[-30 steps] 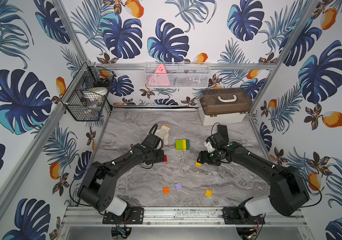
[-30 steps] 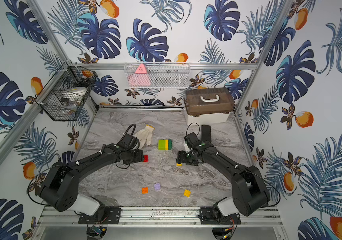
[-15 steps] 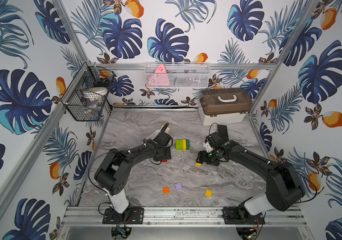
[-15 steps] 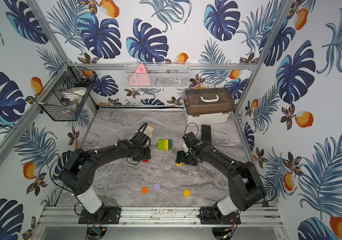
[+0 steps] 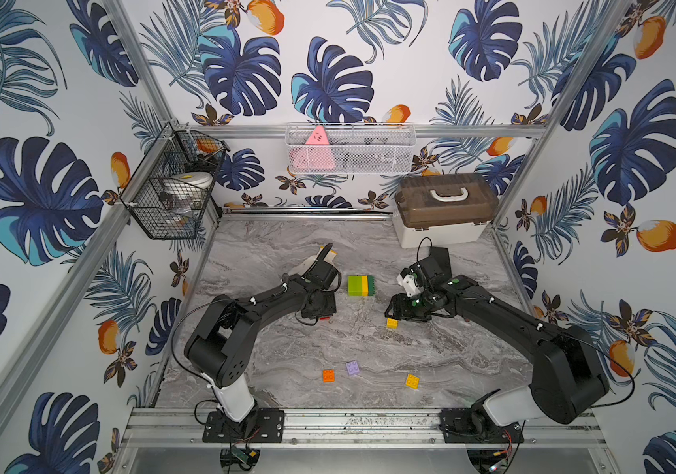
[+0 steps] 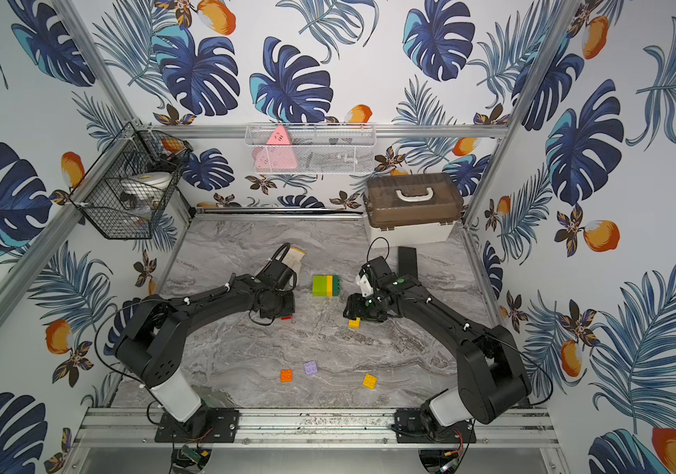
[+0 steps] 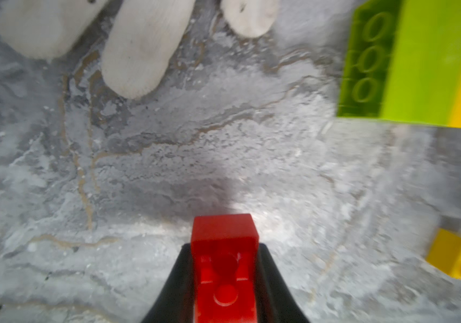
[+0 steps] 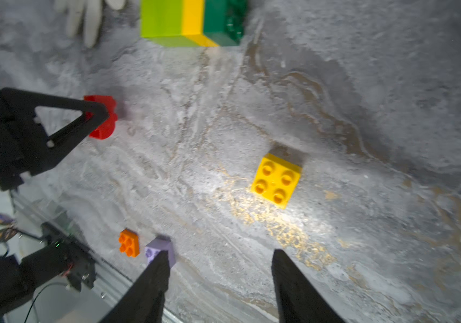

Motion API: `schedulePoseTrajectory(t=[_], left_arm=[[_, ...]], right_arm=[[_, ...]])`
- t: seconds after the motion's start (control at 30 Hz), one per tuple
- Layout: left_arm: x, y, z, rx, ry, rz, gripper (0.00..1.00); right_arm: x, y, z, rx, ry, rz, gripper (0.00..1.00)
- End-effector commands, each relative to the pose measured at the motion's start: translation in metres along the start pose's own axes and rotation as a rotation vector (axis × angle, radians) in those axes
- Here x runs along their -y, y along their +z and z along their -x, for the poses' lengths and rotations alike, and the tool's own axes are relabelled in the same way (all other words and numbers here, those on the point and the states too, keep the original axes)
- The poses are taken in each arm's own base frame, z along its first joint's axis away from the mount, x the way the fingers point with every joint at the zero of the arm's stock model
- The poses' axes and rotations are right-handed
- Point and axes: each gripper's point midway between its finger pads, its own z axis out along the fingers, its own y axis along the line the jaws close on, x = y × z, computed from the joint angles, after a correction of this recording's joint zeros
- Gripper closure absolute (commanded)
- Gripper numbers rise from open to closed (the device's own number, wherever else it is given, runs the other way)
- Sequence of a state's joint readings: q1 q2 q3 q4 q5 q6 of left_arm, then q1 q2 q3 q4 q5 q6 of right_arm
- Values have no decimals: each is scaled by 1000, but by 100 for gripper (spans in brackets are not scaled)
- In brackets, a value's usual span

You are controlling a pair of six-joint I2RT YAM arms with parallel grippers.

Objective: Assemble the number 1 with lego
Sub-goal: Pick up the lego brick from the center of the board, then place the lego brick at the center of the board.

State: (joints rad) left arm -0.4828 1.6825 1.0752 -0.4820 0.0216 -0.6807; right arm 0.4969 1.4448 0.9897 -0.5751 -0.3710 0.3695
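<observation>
A red lego brick [image 7: 225, 265] is clamped between the black fingers of my left gripper [image 7: 225, 246], with its underside facing the left wrist camera. In both top views only a sliver of this red brick [image 5: 325, 317] shows under the left gripper [image 5: 321, 312]. The lime-yellow-dark green layered block [image 5: 361, 285] lies on its side between the arms. My right gripper [image 8: 219, 260] is open over the marble, just short of a yellow 2x2 brick [image 8: 276, 180]. Near the front edge lie an orange brick [image 5: 328, 375], a lilac brick [image 5: 352, 368] and another yellow brick [image 5: 412, 381].
A white knitted glove [image 5: 319, 258] lies behind the left wrist. A brown-lidded toolbox [image 5: 443, 209] stands at the back right, with a flat black object [image 6: 406, 258] in front of it. A black wire basket [image 5: 172, 197] and a white mesh basket [image 5: 350, 149] hang on the walls.
My left gripper has moved right toward the layered block and has shut on the red brick. The right gripper's jaws have narrowed a little and stayed over the yellow brick.
</observation>
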Motion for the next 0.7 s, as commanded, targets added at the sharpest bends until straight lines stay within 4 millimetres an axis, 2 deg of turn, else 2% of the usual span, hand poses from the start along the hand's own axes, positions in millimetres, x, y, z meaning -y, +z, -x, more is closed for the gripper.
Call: schedulePoseTrajectory(t=[0.0, 0.13, 0.23, 0.53, 0.67], left_arm=[[35, -26, 4, -35, -28, -223, 75], [72, -57, -2, -141, -48, -512, 76], [89, -79, 0, -148, -51, -680, 76], [113, -124, 18, -26, -88, -981, 77], [118, -145, 32, 63, -122, -1060, 78]], right_arm=[[-59, -20, 3, 67, -199, 320, 35], [-88, -44, 5, 211, -331, 496, 32], [-101, -49, 9, 224, -312, 580, 31], [-122, -43, 22, 126, -116, 776, 38], [-125, -42, 26, 108, -47, 813, 37]])
